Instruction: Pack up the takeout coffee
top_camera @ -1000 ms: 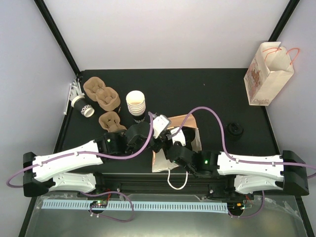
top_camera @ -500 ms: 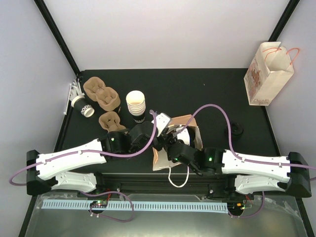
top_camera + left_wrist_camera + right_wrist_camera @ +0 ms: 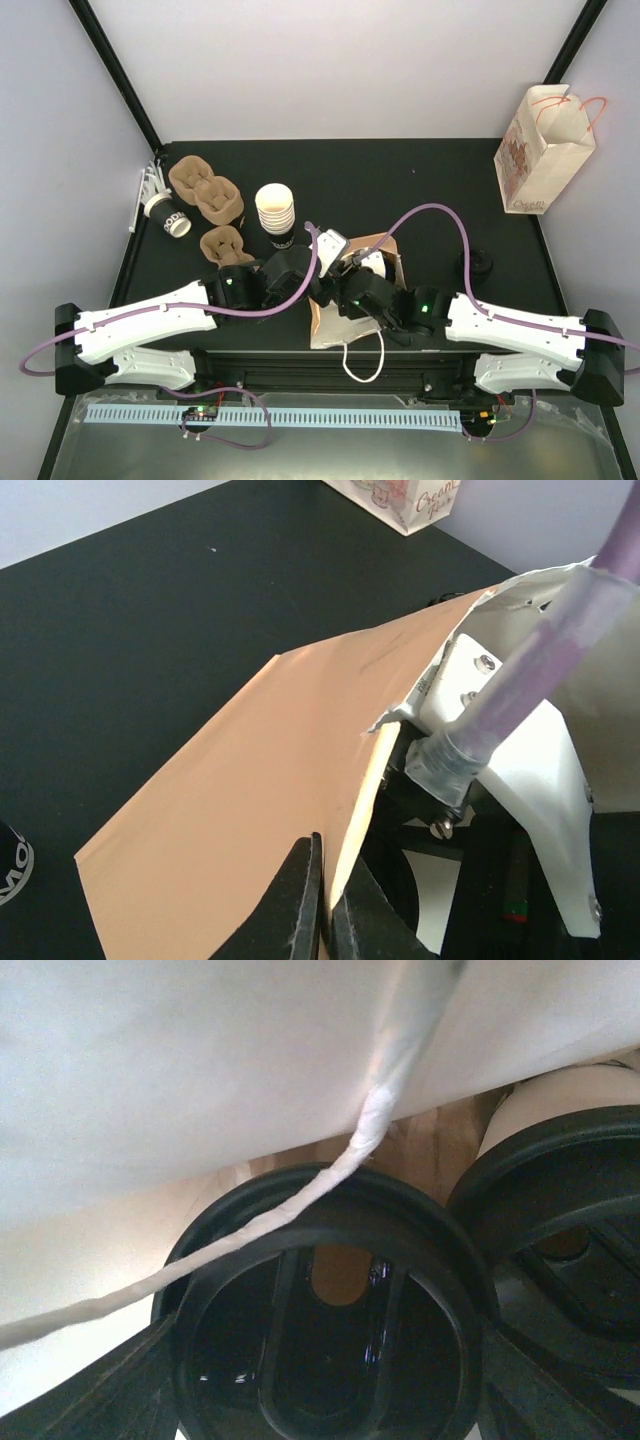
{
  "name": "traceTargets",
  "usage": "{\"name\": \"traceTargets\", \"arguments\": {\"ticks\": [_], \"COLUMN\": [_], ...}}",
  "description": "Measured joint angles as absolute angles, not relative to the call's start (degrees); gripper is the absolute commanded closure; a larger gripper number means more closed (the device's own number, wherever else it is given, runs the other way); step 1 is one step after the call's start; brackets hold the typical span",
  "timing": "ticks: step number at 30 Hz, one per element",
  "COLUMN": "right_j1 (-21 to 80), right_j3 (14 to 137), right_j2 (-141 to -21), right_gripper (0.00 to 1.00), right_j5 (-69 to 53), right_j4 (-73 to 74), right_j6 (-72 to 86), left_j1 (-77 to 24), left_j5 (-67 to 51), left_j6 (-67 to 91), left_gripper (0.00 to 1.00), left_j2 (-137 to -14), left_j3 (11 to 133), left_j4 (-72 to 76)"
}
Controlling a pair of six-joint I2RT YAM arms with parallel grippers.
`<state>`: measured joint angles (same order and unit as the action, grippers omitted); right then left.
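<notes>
**Coffee.** In the right wrist view, one black lid point(image 3: 322, 1330) fills the frame inside the open bag point(image 3: 335, 325). A second lid point(image 3: 570, 1210) sits just beside it, to its right. The cups under both lids are hidden. The white bag wall and a handle cord point(image 3: 300, 1210) hang directly above the first lid.

**Right gripper.** The right gripper point(image 3: 325, 1410) is inside the bag, and its dark fingers flank the first lid on either side. Whether they clamp the cup or only bracket it cannot be told from these views.

**Change.** Compared with one second ago, the right arm reaches further forward, so its wrist is now deeper in the bag mouth and hides more of the brown lining. The bag sits in about the same place.

**Left gripper.** The left gripper point(image 3: 325, 900) is pinched closed on the edge of the bag's tan wall, as it was a second ago. This keeps the mouth open.

**Meaning for the task.** Judged from this, the step in hand is to seat a coffee beside the one already in the bag. The cord across the lid may snag on withdrawal.

**Outside the bag.**
- A stack of cups point(image 3: 275, 212) stands behind and left of the bag.
- Two carriers point(image 3: 205, 190) and a lidded cup point(image 3: 167, 215) on its side lie further left.
- A loose lid point(image 3: 473, 265) lies to the right of the bag.
- A printed bag point(image 3: 543, 150) stands well behind and to the right.
</notes>
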<state>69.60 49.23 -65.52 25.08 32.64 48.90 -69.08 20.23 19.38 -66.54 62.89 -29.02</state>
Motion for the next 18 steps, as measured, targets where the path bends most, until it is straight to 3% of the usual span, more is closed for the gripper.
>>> {"name": "traceTargets", "arguments": {"ticks": [9, 18], "right_j1": [68.9, 74.2], "right_j3": [48.7, 43.8], "right_j2": [-66.4, -67.4], "right_gripper": [0.55, 0.56], "right_j5": [24.0, 34.9], "right_j4": [29.6, 21.8], "right_j6": [48.4, 45.1], "left_j1": [-69.0, -69.0], "left_j5": [19.9, 17.9], "left_j6": [21.9, 23.0], "left_gripper": [0.98, 0.98], "left_j2": [-66.6, -64.6], "left_j3": [62.9, 61.6], "left_j4": [-29.1, -28.8]}}
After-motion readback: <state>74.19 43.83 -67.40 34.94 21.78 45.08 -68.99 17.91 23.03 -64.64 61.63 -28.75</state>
